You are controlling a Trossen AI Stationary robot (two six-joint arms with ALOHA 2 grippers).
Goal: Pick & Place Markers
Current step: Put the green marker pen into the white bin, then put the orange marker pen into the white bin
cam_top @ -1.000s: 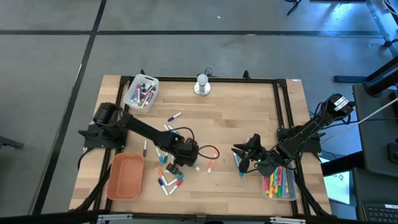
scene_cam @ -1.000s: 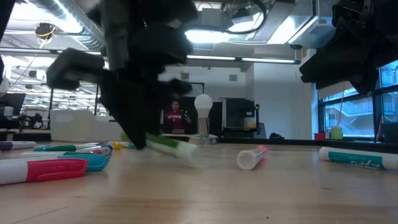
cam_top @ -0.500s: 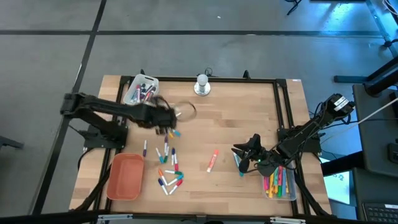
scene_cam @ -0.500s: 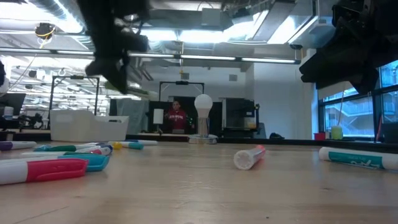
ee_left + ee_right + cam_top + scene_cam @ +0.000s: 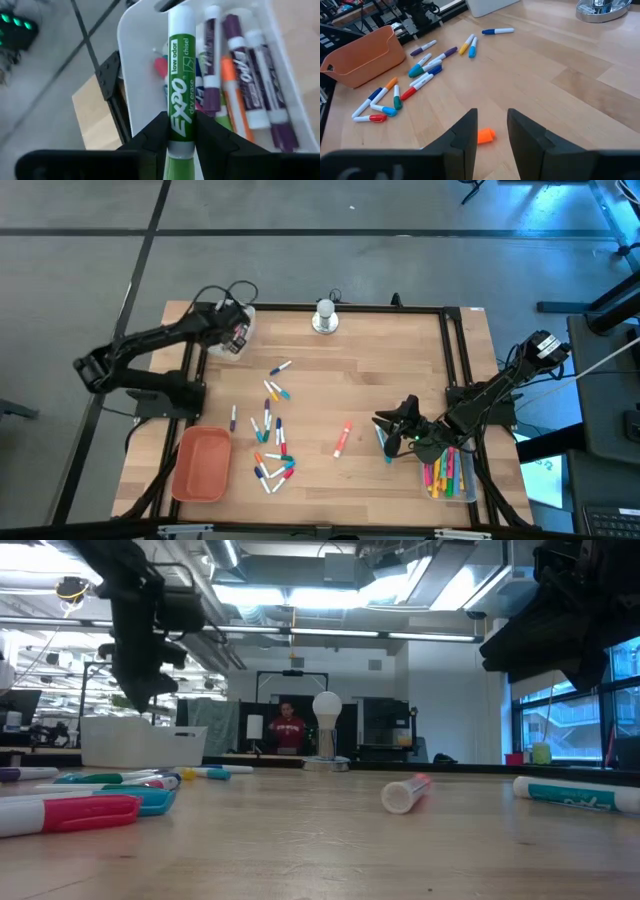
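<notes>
My left gripper point(image 5: 229, 330) hangs over the white tray point(image 5: 212, 338) at the table's far left corner, shut on a green dry-erase marker point(image 5: 181, 75). The tray holds purple, orange and red markers point(image 5: 235, 75). Several loose markers point(image 5: 270, 430) lie flat on the wood left of centre. A white marker with an orange cap point(image 5: 341, 438) lies alone near the middle. My right gripper point(image 5: 386, 426) hovers open at the right, next to that marker, with the orange cap point(image 5: 486, 135) showing between its fingers and a teal marker point(image 5: 384, 444) below it. My left gripper pinches the green marker between its two fingers at the barrel's lower part point(image 5: 180, 131). The marker runs on forward beyond the fingertips point(image 5: 150, 137). It is lifted clear, above the white tray's inside.
An orange tray point(image 5: 200, 464) sits at the near left. A clear tray full of markers point(image 5: 447, 476) sits at the near right, beside my right arm. A white bulb on a metal base point(image 5: 325, 315) stands at the far edge. A person point(image 5: 287, 730) shows far behind the table.
My left gripper, shut on the green marker down among the loose markers near the middle, has lifted it clear and swung toward the table's far left corner, ending above the white tray. My right arm has kept still.
</notes>
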